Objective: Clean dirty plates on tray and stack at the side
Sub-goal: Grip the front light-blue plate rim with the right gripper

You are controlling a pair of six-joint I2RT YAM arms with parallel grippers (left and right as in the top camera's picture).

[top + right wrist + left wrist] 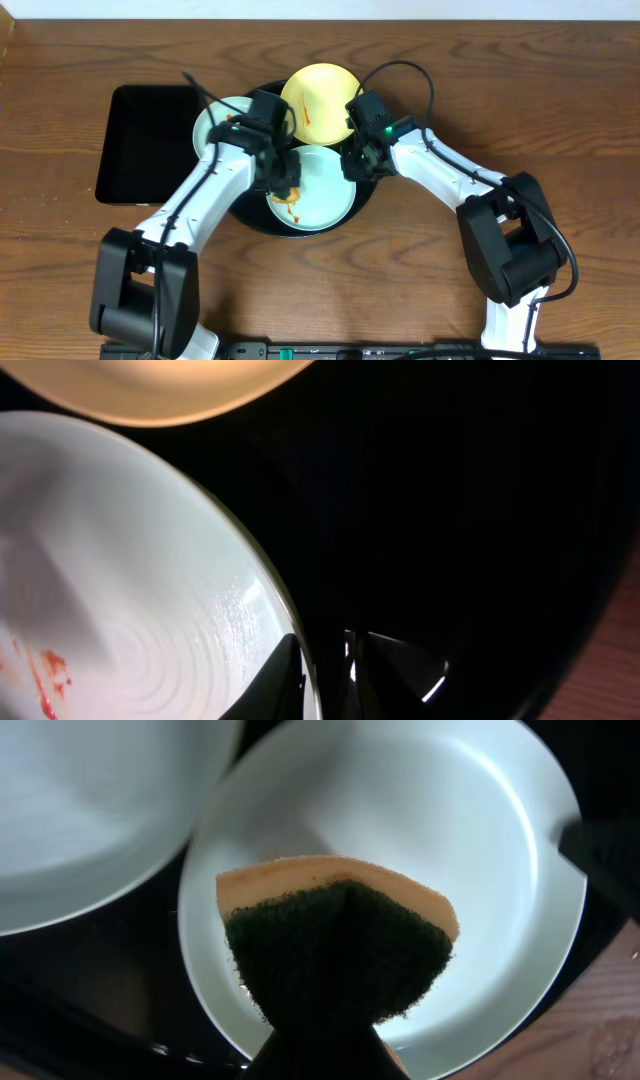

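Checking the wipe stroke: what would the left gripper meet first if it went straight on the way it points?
The left gripper would drive its sponge onto the front blue-green plate; they may touch already, since depth is unclear.

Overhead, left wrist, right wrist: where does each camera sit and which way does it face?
Overhead: above the table, facing down on the tray, three plates, left arm and right arm.
Left wrist: on the left arm, looking down past the left gripper and its sponge at the front plate.
Right wrist: on the right arm, looking down past the right gripper, fingertips either side of that plate's rim.
Shared: both wrist views show that plate.
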